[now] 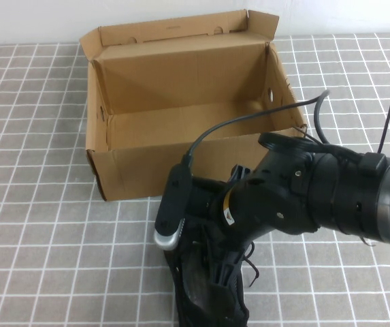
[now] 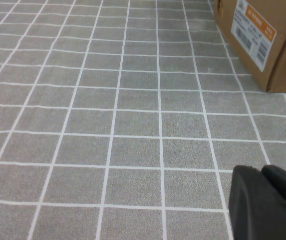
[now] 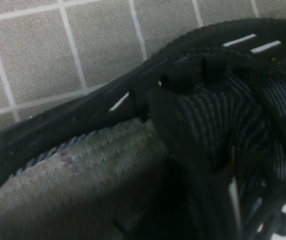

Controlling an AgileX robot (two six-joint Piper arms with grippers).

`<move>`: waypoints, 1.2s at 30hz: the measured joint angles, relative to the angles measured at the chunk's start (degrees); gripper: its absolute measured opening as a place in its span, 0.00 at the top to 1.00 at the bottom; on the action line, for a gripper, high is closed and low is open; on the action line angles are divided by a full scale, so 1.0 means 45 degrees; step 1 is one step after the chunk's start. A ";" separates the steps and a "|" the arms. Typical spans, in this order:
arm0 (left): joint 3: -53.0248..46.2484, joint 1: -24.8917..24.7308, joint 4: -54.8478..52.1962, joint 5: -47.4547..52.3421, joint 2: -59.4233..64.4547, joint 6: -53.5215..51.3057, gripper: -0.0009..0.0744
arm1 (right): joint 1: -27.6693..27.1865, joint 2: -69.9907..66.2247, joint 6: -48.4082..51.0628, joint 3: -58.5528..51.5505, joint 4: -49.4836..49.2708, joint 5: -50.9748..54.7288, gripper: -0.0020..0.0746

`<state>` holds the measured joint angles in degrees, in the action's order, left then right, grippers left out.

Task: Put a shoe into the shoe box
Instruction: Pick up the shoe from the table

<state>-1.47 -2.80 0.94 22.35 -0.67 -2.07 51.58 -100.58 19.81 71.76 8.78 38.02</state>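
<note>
Your right gripper stands wide open, reaching down into the black knit lace-up shoe lying on the grey tiled table, just before the open brown cardboard shoe box. Nothing is gripped. Your left gripper hangs shut and empty over the tiles.

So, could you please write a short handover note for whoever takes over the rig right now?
Right gripper: open, lowered into the mouth of the shoe, nothing gripped yet.
Left gripper: shut, empty, parked low over the tablecloth, left of the box.
Shoe: on the cloth just in front of the shoe box.
Shoe box: lid open, interior empty.
Done: approach to the shoe.
Left: grip, lift, place in the box.
</note>
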 joint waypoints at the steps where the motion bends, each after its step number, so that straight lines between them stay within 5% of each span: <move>1: 0.0000 0.0000 0.0000 0.0000 0.0000 0.0000 0.99 | 0.0000 0.0000 0.0000 0.0000 0.0032 -0.0009 0.31; 12: 0.0000 0.0000 0.0000 0.0000 0.0000 0.0000 0.99 | 0.0032 -0.0021 0.0000 0.0029 0.0207 0.0084 0.92; 25: 0.0000 0.0000 0.0000 0.0000 0.0000 0.0000 0.99 | 0.0032 0.0400 -0.0636 0.3291 -0.0216 0.3520 0.94; 36: 0.0000 0.0000 0.0000 0.0000 0.0000 0.0000 0.99 | 0.0032 0.2420 -0.0847 0.3589 -0.1122 0.4358 0.95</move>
<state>-1.47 -2.80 0.94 22.35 -0.67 -2.07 51.72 -89.69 16.00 87.90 3.73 57.64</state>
